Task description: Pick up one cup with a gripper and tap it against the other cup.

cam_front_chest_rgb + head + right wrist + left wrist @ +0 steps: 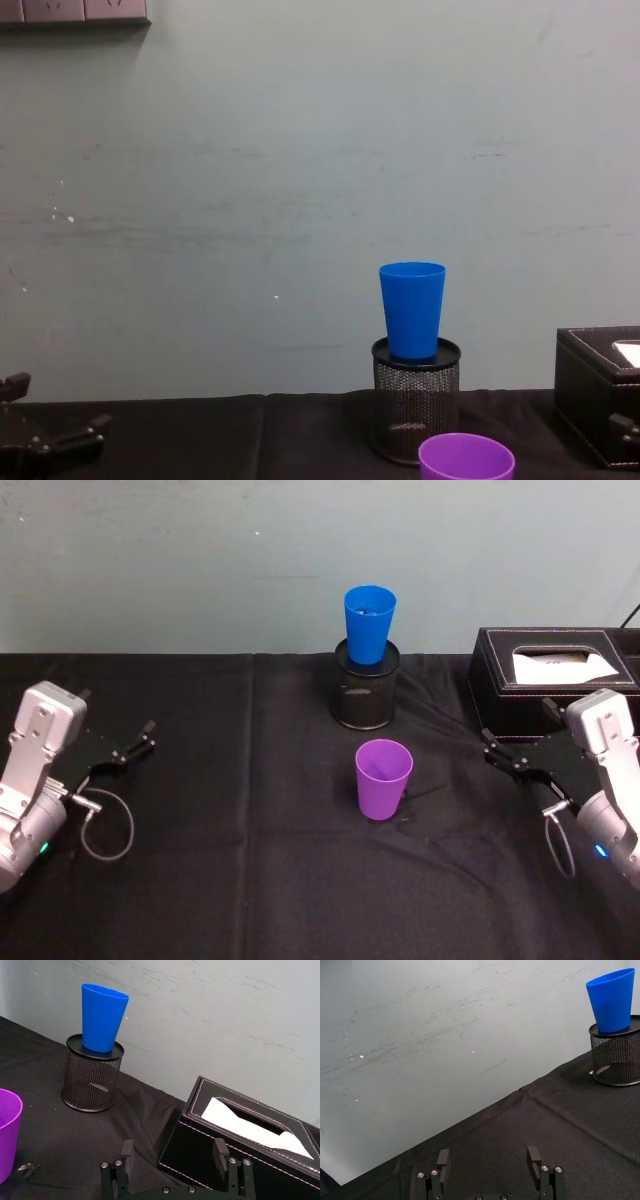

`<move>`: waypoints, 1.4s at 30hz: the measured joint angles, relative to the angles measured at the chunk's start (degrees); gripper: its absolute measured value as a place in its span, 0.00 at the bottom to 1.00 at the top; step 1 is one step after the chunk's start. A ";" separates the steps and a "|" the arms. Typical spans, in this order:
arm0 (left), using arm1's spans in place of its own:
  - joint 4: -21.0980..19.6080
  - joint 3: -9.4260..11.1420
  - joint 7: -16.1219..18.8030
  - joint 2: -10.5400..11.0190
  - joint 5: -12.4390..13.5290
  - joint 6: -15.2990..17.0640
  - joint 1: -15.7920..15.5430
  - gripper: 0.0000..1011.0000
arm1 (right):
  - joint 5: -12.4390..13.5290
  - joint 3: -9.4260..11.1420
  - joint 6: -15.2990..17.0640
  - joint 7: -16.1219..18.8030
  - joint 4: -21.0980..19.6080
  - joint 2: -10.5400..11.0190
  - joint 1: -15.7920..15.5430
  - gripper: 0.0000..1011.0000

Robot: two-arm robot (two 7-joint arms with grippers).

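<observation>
Bare black cloth of the desk (250,880) runs unbroken from the left claw (147,737) to the purple cup (383,778). The lane from the right claw (489,748) to that cup is shorter and also bare. Behind the purple cup, near but not touching, the mesh pen holder (366,692) stands with the blue cup (368,623) resting on its flat top; all of that cup's side is free above the rim, with open air left and right. The tissue box (545,680) sits just beyond the right claw and blocks the desk's right rear; a strip of cloth separates it from the holder.
</observation>
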 joint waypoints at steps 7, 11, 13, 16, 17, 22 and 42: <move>0.00 0.00 0.00 0.00 0.00 0.00 0.00 0.99 | 0.00 0.00 0.00 0.00 0.00 0.00 0.00 0.99; 0.00 0.00 0.00 0.00 0.00 0.00 0.00 0.99 | 0.22 0.45 -0.05 0.63 0.13 -0.17 -0.10 0.99; 0.00 0.00 0.00 0.00 0.00 0.00 0.00 0.99 | 0.43 0.63 -0.05 1.36 0.19 -0.26 -0.19 0.99; 0.00 0.00 0.00 0.00 0.00 0.00 0.00 0.99 | 0.66 0.94 0.03 2.65 -0.23 -0.35 -0.81 0.99; 0.00 0.00 0.00 0.00 0.00 0.00 0.00 0.99 | 0.66 0.99 0.05 2.85 -0.42 -0.35 -0.97 0.99; 0.00 0.00 0.00 0.00 0.00 0.00 0.00 0.99 | 1.82 1.14 0.06 6.00 -2.61 0.00 -3.01 0.99; 0.00 0.00 0.00 0.00 0.00 0.00 0.00 0.99 | 9.16 0.59 -3.87 18.23 -2.22 -5.25 -6.40 0.99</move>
